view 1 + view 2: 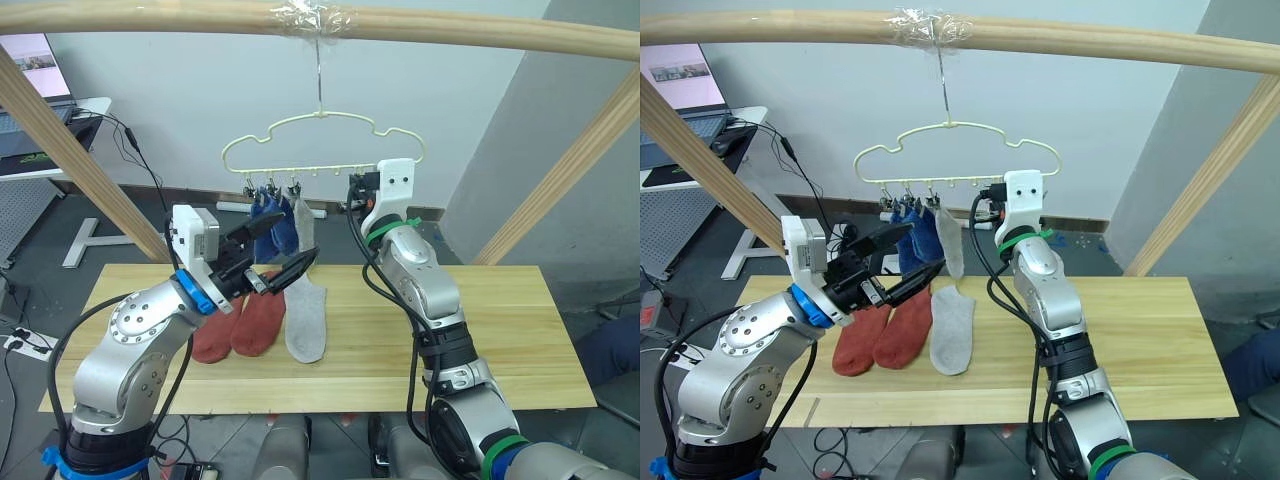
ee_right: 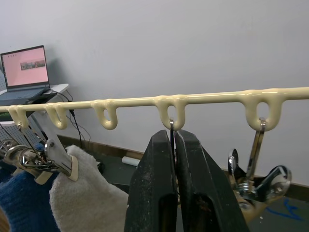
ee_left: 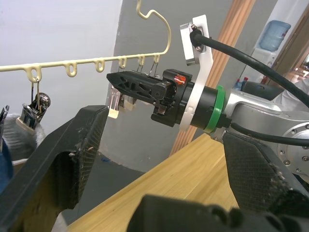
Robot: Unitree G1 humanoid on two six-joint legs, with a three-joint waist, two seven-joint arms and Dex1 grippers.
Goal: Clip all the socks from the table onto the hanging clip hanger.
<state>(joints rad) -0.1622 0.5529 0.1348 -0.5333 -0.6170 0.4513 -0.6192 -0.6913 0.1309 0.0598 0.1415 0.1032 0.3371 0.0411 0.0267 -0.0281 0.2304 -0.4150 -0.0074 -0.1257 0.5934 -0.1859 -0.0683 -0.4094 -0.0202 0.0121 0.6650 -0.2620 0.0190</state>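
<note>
Your right gripper (image 2: 175,181) was pinched on a metal clip (image 2: 172,126) of the clip hanger (image 1: 322,150), your left gripper (image 1: 285,255) gaped empty above a limp red sock (image 1: 306,322); pinch its cuff.

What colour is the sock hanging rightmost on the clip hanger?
Light grey, clearest in the right eye view.

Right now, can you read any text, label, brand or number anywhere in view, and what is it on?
None can be read.
Laptop screen: a pink page with a strip of small images, text too small to read.
Left gripper, right gripper, clip hanger, socks: no markings visible.
</note>
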